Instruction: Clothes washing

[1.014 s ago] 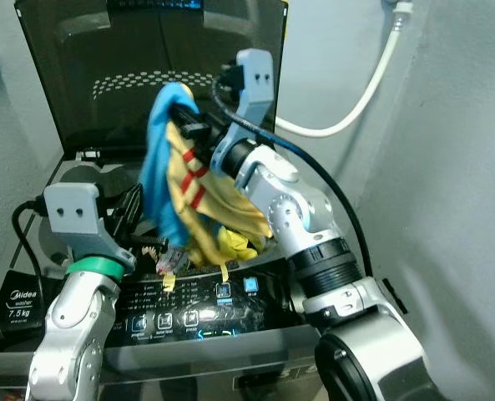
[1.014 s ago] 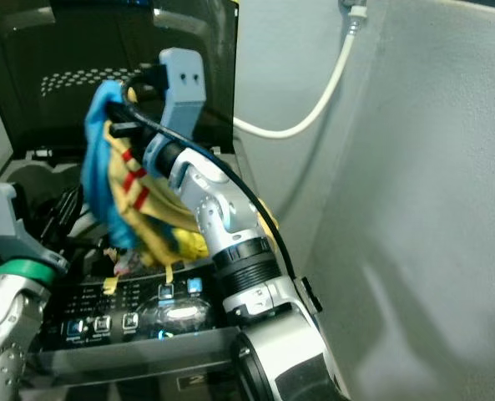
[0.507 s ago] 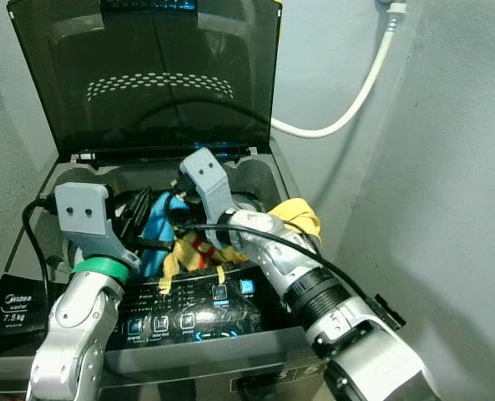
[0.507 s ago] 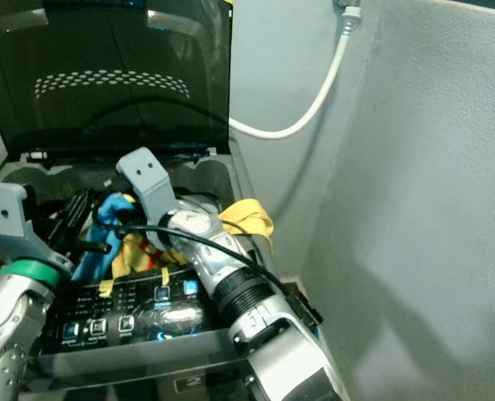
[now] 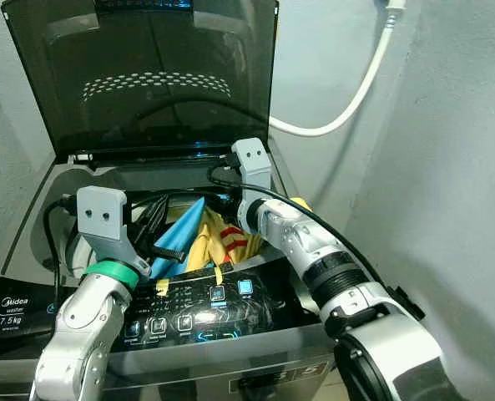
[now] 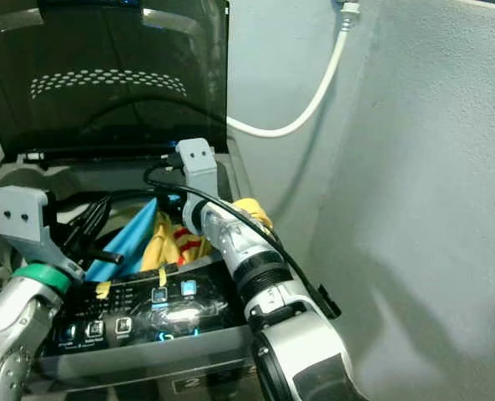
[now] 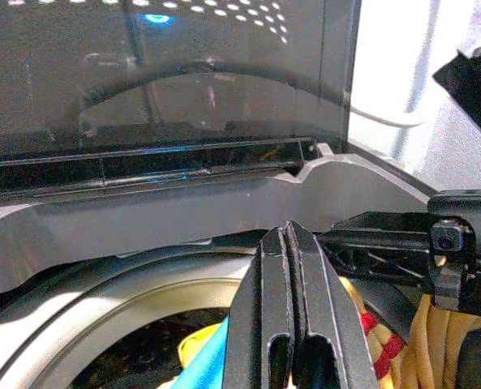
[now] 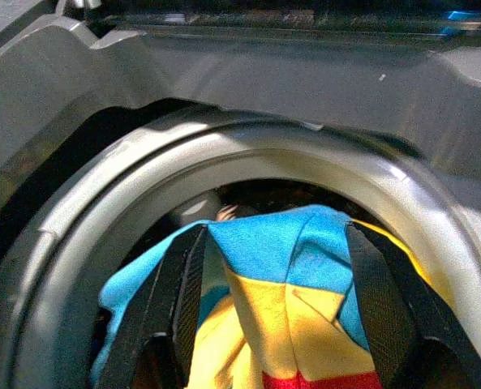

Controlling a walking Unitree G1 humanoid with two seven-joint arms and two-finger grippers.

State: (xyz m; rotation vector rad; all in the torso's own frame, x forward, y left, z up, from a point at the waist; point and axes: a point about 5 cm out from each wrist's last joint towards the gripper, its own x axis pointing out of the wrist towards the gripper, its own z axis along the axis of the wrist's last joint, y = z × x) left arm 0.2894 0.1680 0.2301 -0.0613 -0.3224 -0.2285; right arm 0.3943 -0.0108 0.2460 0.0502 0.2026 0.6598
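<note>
Washer (image 5: 30,288), one, lid (image 5: 147,75) raised, beside grey walls and a white hose (image 5: 356,92). One blue, yellow and red garment (image 5: 201,242) lies in the drum opening. Right gripper (image 8: 277,267), fingers spread, straddles the garment. Left gripper (image 7: 289,267), fingers pressed together, hovers at the near-left rim. Control panel (image 5: 197,313) glows nearest.

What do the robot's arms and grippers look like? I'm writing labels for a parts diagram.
Both arms are silver metal with rounded joint housings. The left arm has a green band near the wrist; the right arm has a black ribbed collar. Each wrist carries a grey block with two small holes. Black cables loop along both. Each gripper has two long black fingers.
</note>
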